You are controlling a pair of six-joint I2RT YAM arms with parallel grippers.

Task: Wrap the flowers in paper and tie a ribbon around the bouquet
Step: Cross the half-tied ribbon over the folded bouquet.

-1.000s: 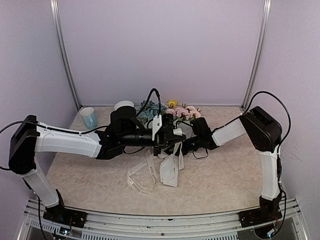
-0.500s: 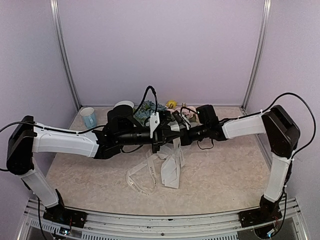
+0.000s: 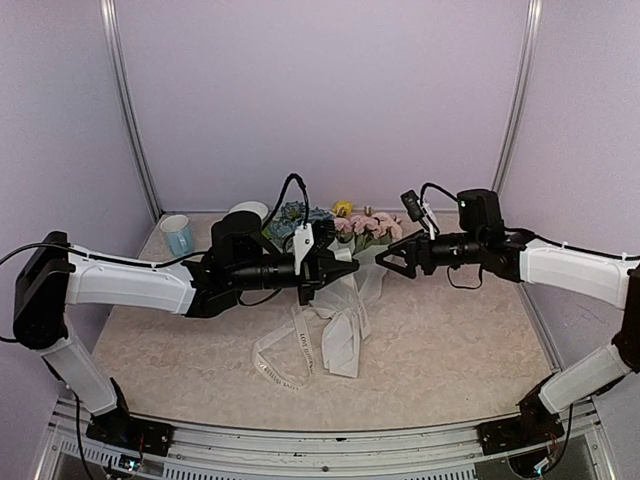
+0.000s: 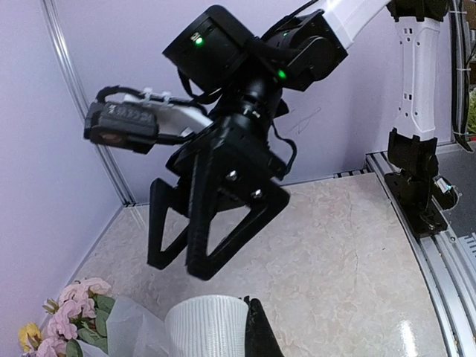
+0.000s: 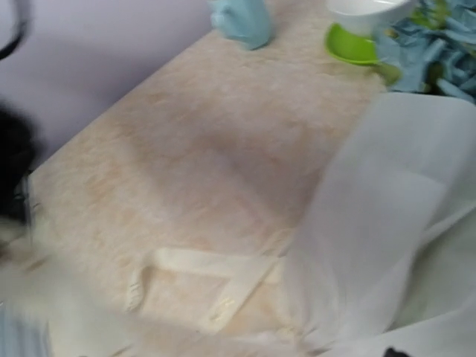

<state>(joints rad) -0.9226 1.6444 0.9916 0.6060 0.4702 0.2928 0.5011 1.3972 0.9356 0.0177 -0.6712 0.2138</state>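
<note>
The flowers (image 3: 362, 226), pink and yellow blooms beside a blue hydrangea head (image 3: 294, 213), lie at the back centre of the table. The thin white paper (image 3: 345, 312) lies below my left gripper (image 3: 343, 268), which is shut on the cream ribbon. In the left wrist view the ribbon shows beside the pressed-together left gripper (image 4: 249, 303). My right gripper (image 3: 385, 266) hovers just right of it, open and empty, its black fingers (image 4: 169, 223) spread. The rest of the cream ribbon (image 3: 283, 357) lies looped on the table below; in the blurred right wrist view the ribbon (image 5: 216, 277) lies left of the paper (image 5: 394, 216).
A light blue cup (image 3: 178, 235) and a white bowl (image 3: 248, 210) stand at the back left. The same cup (image 5: 242, 18) and the bowl on something green (image 5: 357, 30) show in the right wrist view. Metal posts and lilac walls close in the table.
My right gripper has let go beside the left gripper, opened, and pulled back to the right and up. The left arm has stayed holding the ribbon.
</note>
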